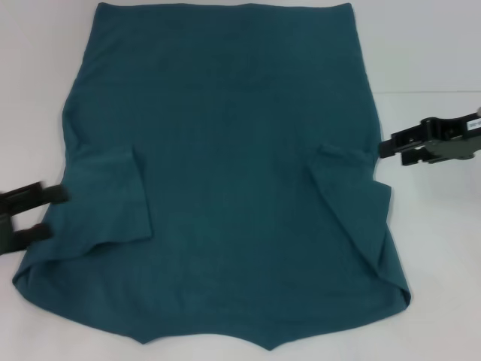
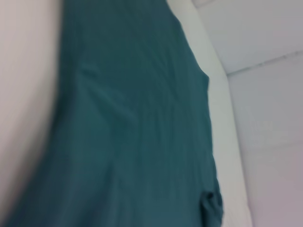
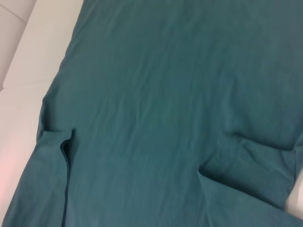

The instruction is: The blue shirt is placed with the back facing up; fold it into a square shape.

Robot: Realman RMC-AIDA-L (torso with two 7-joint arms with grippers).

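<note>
The blue shirt (image 1: 225, 150) lies flat on the white table (image 1: 428, 45), plain side up, with its hem at the far end. Both sleeves are folded inward onto the body, the left sleeve (image 1: 113, 199) and the right sleeve (image 1: 349, 203). My left gripper (image 1: 46, 213) hovers just off the shirt's left edge beside the folded sleeve, open and holding nothing. My right gripper (image 1: 391, 147) sits at the shirt's right edge, level with the right sleeve's fold. The wrist views show only the shirt cloth (image 2: 132, 132) (image 3: 156, 94) and the table.
White table surface surrounds the shirt on the left, the right and the far side. A faint seam (image 1: 428, 92) crosses the table on the far right. The shirt's near edge reaches the bottom of the head view.
</note>
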